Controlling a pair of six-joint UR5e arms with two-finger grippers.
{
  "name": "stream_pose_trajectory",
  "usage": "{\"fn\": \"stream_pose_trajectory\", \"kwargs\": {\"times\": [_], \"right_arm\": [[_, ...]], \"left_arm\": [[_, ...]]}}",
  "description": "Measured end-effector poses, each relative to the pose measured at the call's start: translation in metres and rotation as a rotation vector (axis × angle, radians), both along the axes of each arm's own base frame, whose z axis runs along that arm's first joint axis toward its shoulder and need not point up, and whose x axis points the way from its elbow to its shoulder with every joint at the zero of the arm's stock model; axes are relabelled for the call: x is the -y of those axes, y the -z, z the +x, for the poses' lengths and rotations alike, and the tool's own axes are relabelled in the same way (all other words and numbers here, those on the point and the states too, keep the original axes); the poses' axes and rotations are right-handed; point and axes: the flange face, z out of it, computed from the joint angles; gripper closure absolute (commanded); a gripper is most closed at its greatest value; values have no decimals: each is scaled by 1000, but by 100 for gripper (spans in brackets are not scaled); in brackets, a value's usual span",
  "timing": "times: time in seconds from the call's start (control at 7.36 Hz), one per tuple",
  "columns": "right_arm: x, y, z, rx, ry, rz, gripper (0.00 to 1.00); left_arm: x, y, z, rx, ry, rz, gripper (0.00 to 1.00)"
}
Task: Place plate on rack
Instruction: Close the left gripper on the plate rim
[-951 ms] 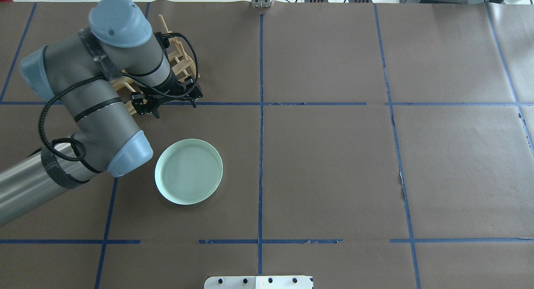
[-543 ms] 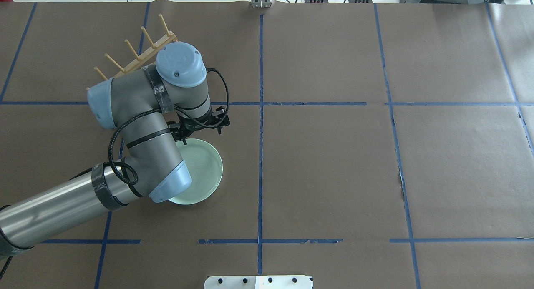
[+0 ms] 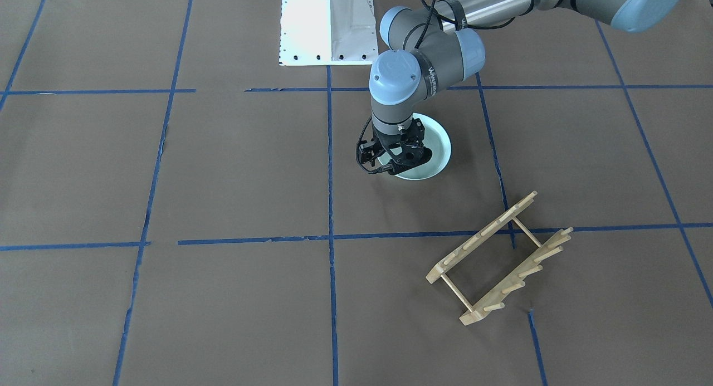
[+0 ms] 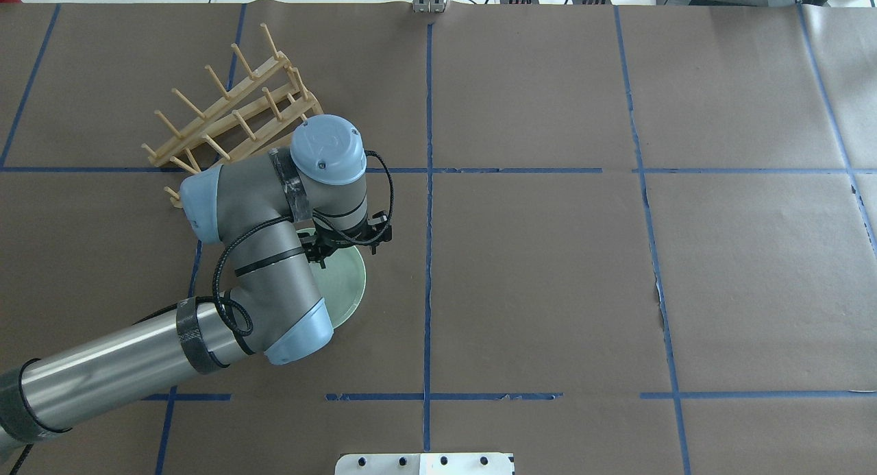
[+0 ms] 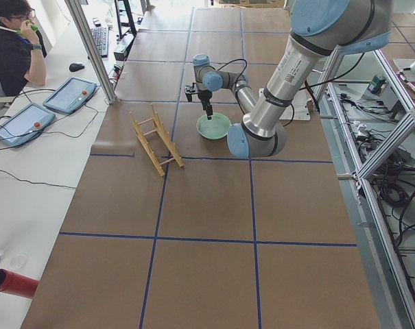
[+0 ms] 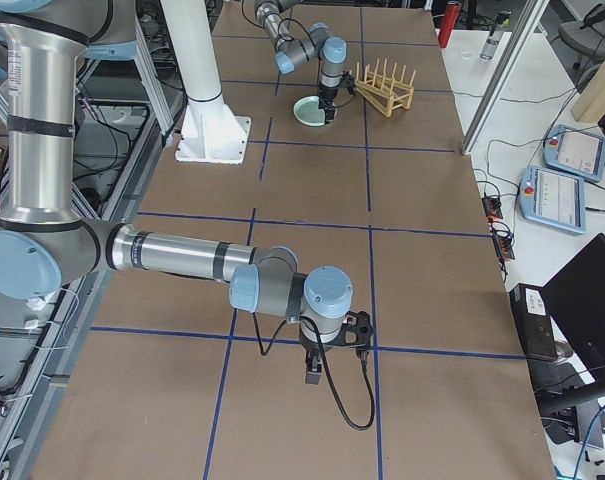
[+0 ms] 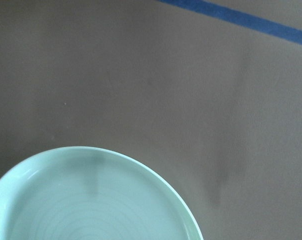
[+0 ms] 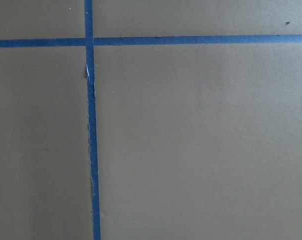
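Observation:
The pale mint-green plate (image 3: 437, 149) lies flat on the brown table paper, partly hidden under my left arm in the overhead view (image 4: 348, 283). It fills the lower left of the left wrist view (image 7: 91, 200). My left gripper (image 3: 390, 169) hangs over the plate's right edge, pointing down, open and empty. The light wooden rack (image 3: 498, 258) stands upright and empty beyond the plate (image 4: 233, 112). My right gripper (image 6: 312, 378) hovers low over bare paper far from both. It is open.
Blue tape lines (image 4: 428, 187) grid the paper. The white robot base (image 3: 326, 24) stands at the near table edge. An operator (image 5: 15, 41) sits at a side bench with tablets beyond the table's far edge.
My left arm has swung from above the rack towards me and to the right, and its gripper now hangs over the plate's edge. The rack is uncovered. The plate has not moved.

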Motion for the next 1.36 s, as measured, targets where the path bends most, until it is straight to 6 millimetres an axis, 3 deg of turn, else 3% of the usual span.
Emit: {"fn": "stream_pose_trajectory", "kwargs": {"times": [0.54,0.68,0.81,1.36], "right_arm": [[0,0,0,0,1,0,0],[0,0,0,0,1,0,0],[0,0,0,0,0,0,0],[0,-1,0,0,0,-2,0]], "left_arm": [[2,-6,10,-11,-2,3,51],[2,-7,12,-10,-3,3,82],[1,-7,13,-11,-5,2,100],[-3,4,12,-65,-24,-13,100]]}}
